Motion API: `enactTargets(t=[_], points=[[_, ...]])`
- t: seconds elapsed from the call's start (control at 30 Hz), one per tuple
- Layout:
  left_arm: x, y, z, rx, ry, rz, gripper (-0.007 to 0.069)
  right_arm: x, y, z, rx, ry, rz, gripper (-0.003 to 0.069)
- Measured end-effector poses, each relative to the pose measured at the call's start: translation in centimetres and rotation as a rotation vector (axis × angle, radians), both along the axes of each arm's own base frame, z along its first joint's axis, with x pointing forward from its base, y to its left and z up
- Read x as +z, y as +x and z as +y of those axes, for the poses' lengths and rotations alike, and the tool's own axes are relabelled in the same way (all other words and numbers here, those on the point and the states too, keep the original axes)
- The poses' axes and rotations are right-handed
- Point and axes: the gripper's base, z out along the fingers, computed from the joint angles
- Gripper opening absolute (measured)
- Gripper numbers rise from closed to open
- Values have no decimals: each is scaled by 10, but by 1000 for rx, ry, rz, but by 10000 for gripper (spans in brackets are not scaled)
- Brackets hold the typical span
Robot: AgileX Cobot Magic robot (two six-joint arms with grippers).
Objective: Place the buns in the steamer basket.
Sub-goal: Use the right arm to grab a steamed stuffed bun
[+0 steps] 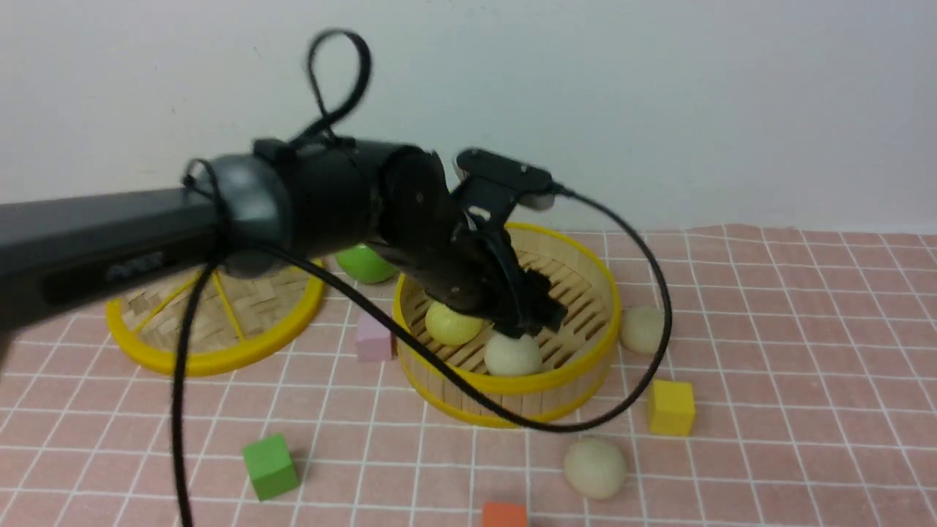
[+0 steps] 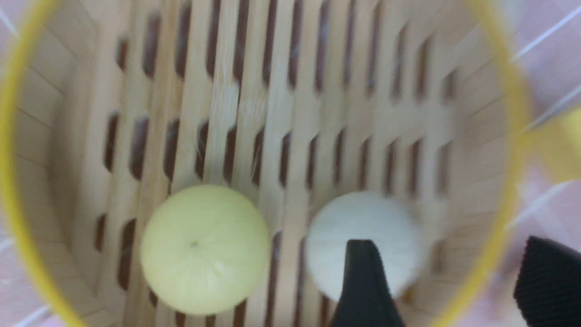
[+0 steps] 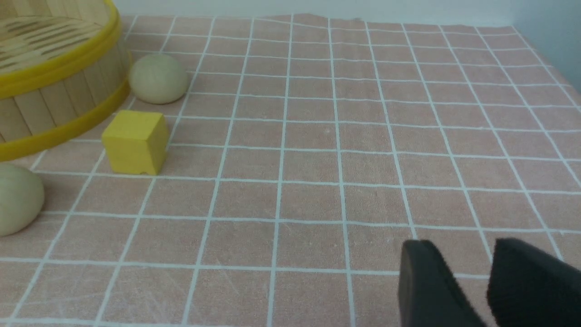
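Note:
The steamer basket (image 1: pixel 585 366) stands mid-table. A pale yellow bun (image 1: pixel 452 323) and an off-white bun (image 1: pixel 512 354) lie on its floor. One beige bun (image 1: pixel 642 329) rests outside against its right wall, and another (image 1: pixel 594 467) lies in front. My left gripper (image 1: pixel 527 311) hovers inside the basket, just above the off-white bun. In the left wrist view it (image 2: pixel 454 272) is open and empty, with the off-white bun (image 2: pixel 363 236) beside one finger and the yellow bun (image 2: pixel 205 249) further off. My right gripper (image 3: pixel 458 254) is low over bare cloth, its jaws partly open and holding nothing.
The woven lid (image 1: pixel 212 315) lies at the left and a green apple (image 1: pixel 364 263) at the basket's back left. Cubes are scattered around: pink (image 1: pixel 373 338), green (image 1: pixel 271 465), yellow (image 1: pixel 670 407), orange (image 1: pixel 504 514). The left arm's cable loops over the basket's front rim.

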Motion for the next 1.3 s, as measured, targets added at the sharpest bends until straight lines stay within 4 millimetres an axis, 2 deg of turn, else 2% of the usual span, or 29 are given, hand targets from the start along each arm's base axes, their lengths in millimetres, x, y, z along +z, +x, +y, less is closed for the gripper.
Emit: enactTargets(t=[0.03,0.07,0.1,0.13,0.23,0.27,0.3,0.33,0.37,0.4,0.43,0.5,0.57,0.63,0.67,0.7,0.77,0.83,0.97,1.1,1.3], points=[[16,-7,4,1,-21,-11,451,0,0,0,0,0,0,240],[21,-9,5,2,-29,-19,449,0,0,0,0,0,0,240],[54,-26,15,10,-76,-43,404,0,0,0,0,0,0,240],[71,-35,21,16,-102,-61,378,0,0,0,0,0,0,240],[123,-77,48,24,-188,-141,199,0,0,0,0,0,0,240],[125,-80,50,24,-193,-146,171,0,0,0,0,0,0,240],[143,-109,70,22,-228,-195,64,0,0,0,0,0,0,240],[148,-125,80,22,-244,-216,14,0,0,0,0,0,0,240],[148,-125,80,22,-244,-216,6,0,0,0,0,0,0,240],[150,-153,100,24,-266,-251,-14,0,0,0,0,0,0,240],[153,-160,104,24,-276,-265,-14,0,0,0,0,0,0,240],[133,-195,129,34,-297,-295,-14,0,0,0,0,0,0,240],[119,-216,144,41,-317,-323,-14,0,0,0,0,0,0,240],[95,-234,157,53,-334,-334,-14,0,0,0,0,0,0,240],[82,-242,162,58,-343,-333,-14,0,0,0,0,0,0,240],[78,-241,162,60,-340,-325,-14,0,0,0,0,0,0,240],[44,-257,172,79,-367,-320,-14,0,0,0,0,0,0,240],[24,-267,180,95,-403,-344,-14,0,0,0,0,0,0,240],[-4,-278,192,142,-495,-455,-14,0,0,0,0,0,0,240],[-15,-279,198,182,-561,-550,-14,0,0,0,0,0,0,240],[-34,-278,198,192,-535,-516,-14,0,0,0,0,0,0,240]])
